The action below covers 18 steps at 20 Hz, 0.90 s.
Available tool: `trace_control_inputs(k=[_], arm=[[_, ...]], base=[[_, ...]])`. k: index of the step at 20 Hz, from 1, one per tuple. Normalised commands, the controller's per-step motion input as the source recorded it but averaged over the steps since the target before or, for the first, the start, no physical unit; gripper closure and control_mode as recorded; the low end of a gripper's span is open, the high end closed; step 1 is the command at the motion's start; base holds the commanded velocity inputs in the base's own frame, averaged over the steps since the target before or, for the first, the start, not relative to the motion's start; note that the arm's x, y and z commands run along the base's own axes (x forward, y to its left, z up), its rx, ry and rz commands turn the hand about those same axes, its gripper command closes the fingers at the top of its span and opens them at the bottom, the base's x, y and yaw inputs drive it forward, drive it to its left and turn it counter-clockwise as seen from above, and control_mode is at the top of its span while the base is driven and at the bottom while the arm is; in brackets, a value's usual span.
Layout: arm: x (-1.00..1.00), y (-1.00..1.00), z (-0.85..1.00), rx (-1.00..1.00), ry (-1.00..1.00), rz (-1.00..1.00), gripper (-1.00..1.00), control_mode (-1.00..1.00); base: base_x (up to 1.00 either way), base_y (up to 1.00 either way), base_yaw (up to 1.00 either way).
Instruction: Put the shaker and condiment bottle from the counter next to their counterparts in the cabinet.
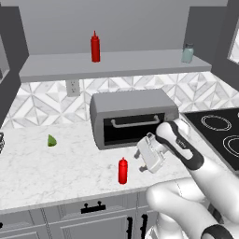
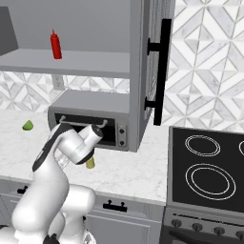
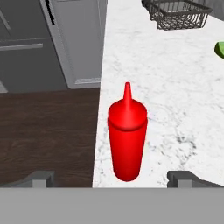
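White marble counter [image 1: 56, 168] under a grey wall cabinet [image 1: 116, 67], toaster oven [image 1: 133, 116] at the backsplash. My gripper [image 3: 116, 177] hangs beside the condiment bottle [image 1: 123, 171] near the counter's front edge, fingers [image 3: 41, 178] spread wide, holding nothing. 2 red bottles: 1 here, 1 counterpart [image 1: 95, 46] shelved. 2 shakers: the olive shaker [image 2: 90, 162] behind my arm, the teal one [image 1: 187, 53] shelved. 1 lime wedge [image 1: 51, 140], 1 wire basket [image 3: 177, 15].

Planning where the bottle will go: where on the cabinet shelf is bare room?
The shelf is bare left of the red bottle, and along the stretch between it and the teal shaker. Right of that shaker little room is left before the side panel. Down on the counter, the open hand faces the other red bottle.
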Motion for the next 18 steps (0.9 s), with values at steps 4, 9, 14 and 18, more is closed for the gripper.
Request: trace_control_inputs(k=[4, 9, 14, 18], arm=[[0.00, 0.22, -0.33, 0.00, 0.00, 0.00, -1.00, -1.00], [0.00, 0.23, -0.25, 0.01, 0.00, 0.00, -1.00, -1.00], [-0.01, 0.23, -0.25, 0.02, 0.00, 0.01, -1.00, -1.00], [-0.10, 0.19, -0.22, 0.04, 0.00, 0.01, -1.00, -1.00]], base=[[0.00, 0.00, 0.00], [0.00, 0.00, 0.00], [0.00, 0.00, 0.00], [0.00, 0.00, 0.00]])
